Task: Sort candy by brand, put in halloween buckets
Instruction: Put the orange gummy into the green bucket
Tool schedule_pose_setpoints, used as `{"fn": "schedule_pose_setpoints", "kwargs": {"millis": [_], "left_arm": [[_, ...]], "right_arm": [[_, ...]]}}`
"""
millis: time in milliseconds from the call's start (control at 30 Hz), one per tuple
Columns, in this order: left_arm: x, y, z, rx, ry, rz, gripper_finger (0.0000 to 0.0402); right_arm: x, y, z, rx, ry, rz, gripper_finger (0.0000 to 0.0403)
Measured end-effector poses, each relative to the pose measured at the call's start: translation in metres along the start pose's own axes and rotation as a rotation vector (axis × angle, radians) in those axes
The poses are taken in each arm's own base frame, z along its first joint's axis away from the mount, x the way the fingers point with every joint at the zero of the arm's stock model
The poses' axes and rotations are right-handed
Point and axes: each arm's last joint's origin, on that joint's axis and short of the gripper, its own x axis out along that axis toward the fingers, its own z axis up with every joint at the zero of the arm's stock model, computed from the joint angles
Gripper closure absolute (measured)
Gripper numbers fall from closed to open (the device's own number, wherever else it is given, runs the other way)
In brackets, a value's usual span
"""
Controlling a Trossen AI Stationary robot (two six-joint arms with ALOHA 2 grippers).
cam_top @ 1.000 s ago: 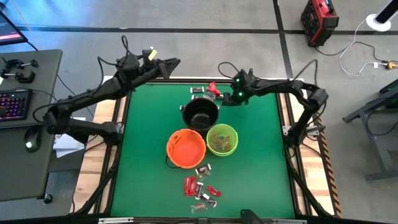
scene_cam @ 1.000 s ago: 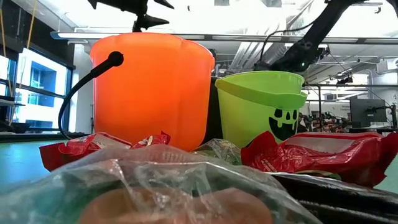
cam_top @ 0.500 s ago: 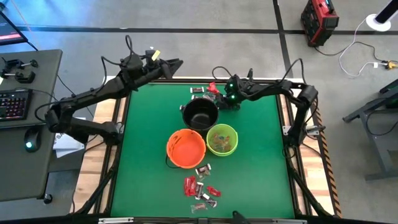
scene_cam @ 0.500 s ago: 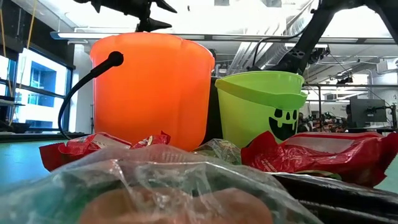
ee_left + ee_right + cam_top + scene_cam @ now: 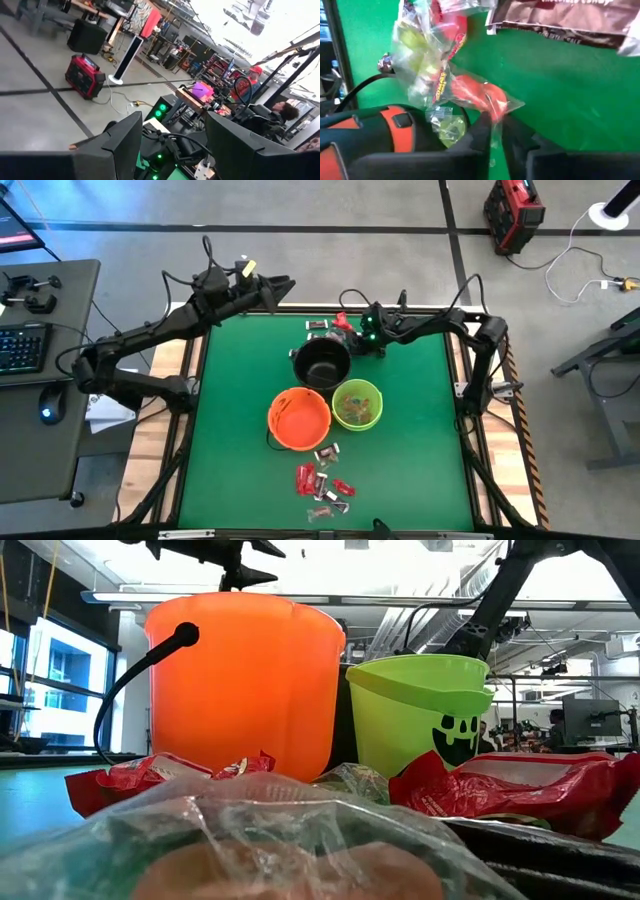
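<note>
Three halloween buckets stand mid-table: black [image 5: 322, 363], orange [image 5: 299, 418] and lime green [image 5: 357, 403], with greenish candy in the green one. At the far edge, behind the black bucket, lie a dark brown wrapped candy [image 5: 560, 15] and a clear packet [image 5: 427, 55] of red and greenish sweets. My right gripper [image 5: 348, 332] is down among them, shut on a red candy [image 5: 480, 95] in clear wrap. Raised over the far left corner, my left gripper [image 5: 285, 280] stands open with nothing between its fingers, pointing level. My right gripper pinches the clear wrapper's end [image 5: 492, 114] between its two fingers, right beside the red sweet. The fingers slant down from the table's right side. The candy lies low over the green mat; I cannot tell whether it has left the mat.
A pile of red and dark wrapped candy [image 5: 325, 480] lies near the table's front edge, filling the foreground of the low view. Bare green mat [image 5: 230, 400] lies left and right of the buckets. The black bucket's wall [image 5: 370, 125] is close beside my right gripper.
My right gripper has gone toward the table's left and down, in to the candies behind the black bucket, slowing over the last half second. The buckets and the near pile have kept their places.
</note>
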Motion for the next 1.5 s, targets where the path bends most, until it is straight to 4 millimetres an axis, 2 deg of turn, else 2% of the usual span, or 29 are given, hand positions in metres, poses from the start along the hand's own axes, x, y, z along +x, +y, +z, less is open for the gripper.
{"fn": "schedule_pose_setpoints", "kwargs": {"millis": [100,167,300,433,633,767,867,967,1167,1333,1500], "left_arm": [[-0.004,-0.003,0.004,0.044,-0.020,-0.011,0.0198],[-0.007,-0.004,0.006,0.072,-0.030,-0.016,0.0198],[-0.015,-0.008,0.012,0.139,-0.054,-0.026,0.0198],[-0.019,-0.010,0.014,0.244,-0.060,-0.034,0.0198],[-0.019,-0.009,0.014,0.351,-0.052,-0.047,0.0198],[-0.015,-0.008,0.011,0.421,-0.043,-0.040,0.0198],[-0.012,-0.006,0.009,0.447,-0.031,-0.036,0.0198],[-0.008,-0.004,0.006,0.433,-0.017,-0.032,0.0198],[-0.005,-0.004,0.005,0.332,-0.019,-0.044,0.0198],[-0.006,-0.013,0.013,0.271,-0.113,-0.115,0.0198],[-0.007,-0.018,0.016,0.196,-0.162,-0.154,0.0198]], "right_arm": [[-0.010,0.006,-0.001,-0.040,-0.022,-0.008,0.0388],[-0.025,0.013,-0.003,-0.077,-0.029,-0.009,0.0395],[-0.064,0.027,-0.011,-0.197,-0.072,-0.063,0.0399],[-0.114,0.046,-0.026,-0.373,-0.139,-0.049,0.0401],[-0.176,0.083,-0.085,-0.626,-0.146,0.151,0.0402],[-0.197,0.097,-0.129,-0.779,-0.072,0.268,0.0402],[-0.197,0.101,-0.152,-0.826,-0.028,0.276,0.0402],[-0.187,0.102,-0.166,-0.905,0.017,0.232,0.0402],[-0.150,0.093,-0.173,-0.980,0.162,0.053,0.0386],[-0.127,0.092,-0.167,-1.056,0.194,0.030,0.0315],[-0.131,0.092,-0.157,-1.192,0.179,0.041,0.0228]]}}
